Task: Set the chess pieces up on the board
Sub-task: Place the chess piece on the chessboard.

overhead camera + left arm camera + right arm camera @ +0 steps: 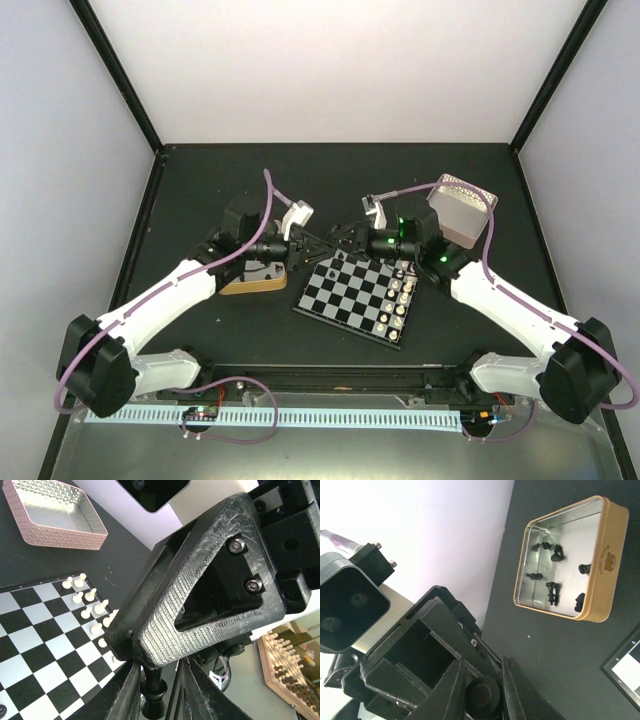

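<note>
My two grippers meet in the air over the far left corner of the board (pixel 345 295). The right gripper (pixel 480 680) is shut on a black chess piece (pixel 482 697), whose round base shows between its fingers. In the left wrist view the same piece (pixel 153 700) lies against one finger of my left gripper (pixel 157 680), with a gap to the other, so the jaws look open around it. Several black pieces (pixel 555 555) lie in the gold-rimmed tin (pixel 600 565). From above the left gripper (pixel 305 240) and right gripper (pixel 345 240) nearly touch.
White pieces (pixel 400 295) stand in two rows along the board's right side and also show in the left wrist view (pixel 90 605). The tin (pixel 255 283) sits left of the board under my left arm. A pink box (pixel 460 210) stands at the back right.
</note>
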Robot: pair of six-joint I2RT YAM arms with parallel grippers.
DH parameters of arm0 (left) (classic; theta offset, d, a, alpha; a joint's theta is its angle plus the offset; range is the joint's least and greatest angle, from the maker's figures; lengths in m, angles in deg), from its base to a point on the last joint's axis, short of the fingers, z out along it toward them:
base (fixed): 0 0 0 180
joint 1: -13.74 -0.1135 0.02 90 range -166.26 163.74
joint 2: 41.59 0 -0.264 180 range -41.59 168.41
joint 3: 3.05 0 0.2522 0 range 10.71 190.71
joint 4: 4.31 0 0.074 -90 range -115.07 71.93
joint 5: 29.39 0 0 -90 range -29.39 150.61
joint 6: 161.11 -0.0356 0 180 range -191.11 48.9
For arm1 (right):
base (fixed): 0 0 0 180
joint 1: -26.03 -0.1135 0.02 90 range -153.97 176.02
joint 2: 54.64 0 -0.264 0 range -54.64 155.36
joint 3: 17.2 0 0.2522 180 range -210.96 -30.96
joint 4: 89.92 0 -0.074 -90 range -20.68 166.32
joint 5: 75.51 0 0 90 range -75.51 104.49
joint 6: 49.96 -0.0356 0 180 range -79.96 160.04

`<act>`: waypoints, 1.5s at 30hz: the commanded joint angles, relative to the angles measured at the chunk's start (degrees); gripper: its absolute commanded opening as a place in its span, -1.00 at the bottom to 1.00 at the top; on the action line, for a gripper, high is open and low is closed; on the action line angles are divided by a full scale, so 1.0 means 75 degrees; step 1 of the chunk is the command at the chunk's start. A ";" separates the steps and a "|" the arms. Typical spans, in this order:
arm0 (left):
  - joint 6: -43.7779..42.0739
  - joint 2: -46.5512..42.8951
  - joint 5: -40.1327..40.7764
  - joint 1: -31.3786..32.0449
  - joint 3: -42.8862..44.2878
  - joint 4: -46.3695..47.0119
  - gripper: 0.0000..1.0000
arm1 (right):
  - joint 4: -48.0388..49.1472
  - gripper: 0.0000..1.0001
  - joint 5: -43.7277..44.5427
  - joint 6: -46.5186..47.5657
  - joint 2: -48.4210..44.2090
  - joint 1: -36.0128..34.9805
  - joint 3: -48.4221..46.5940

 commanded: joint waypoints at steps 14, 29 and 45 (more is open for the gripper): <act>0.0472 -0.0259 0.0291 0.0070 -0.0139 0.0747 -0.42 | 0.1464 -0.81 0.1016 -0.1727 -0.0655 -0.0054 0.0528; 0.0329 -0.0150 0.0229 0.0071 0.0179 0.0378 -0.97 | -0.0242 -0.47 0.0859 0.0378 -0.0443 -0.0060 -0.0173; 0.2830 -0.0965 0.1729 0.0070 -0.1084 0.3025 0.18 | 0.3799 -0.80 0.1408 -0.3687 -0.0456 -0.0061 0.1311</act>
